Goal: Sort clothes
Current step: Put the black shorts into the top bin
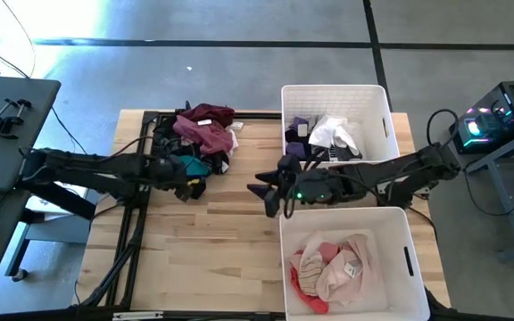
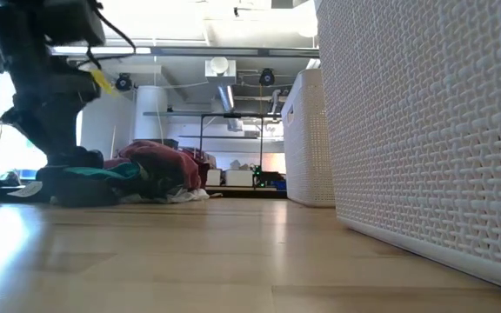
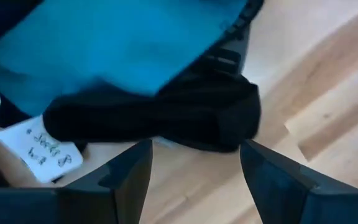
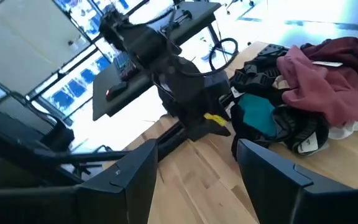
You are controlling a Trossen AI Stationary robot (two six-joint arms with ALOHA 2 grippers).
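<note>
While left claw (image 3: 194,163) gapes, black garment (image 3: 160,118) lies seemingly crosswise.

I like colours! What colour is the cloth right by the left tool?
Teal, over a black piece; left wrist view shows it best.

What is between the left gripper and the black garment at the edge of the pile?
Nothing visible. The left gripper is open right at the black garment. A teal garment lies just beyond the black one, and a white tag lies beside it.
</note>
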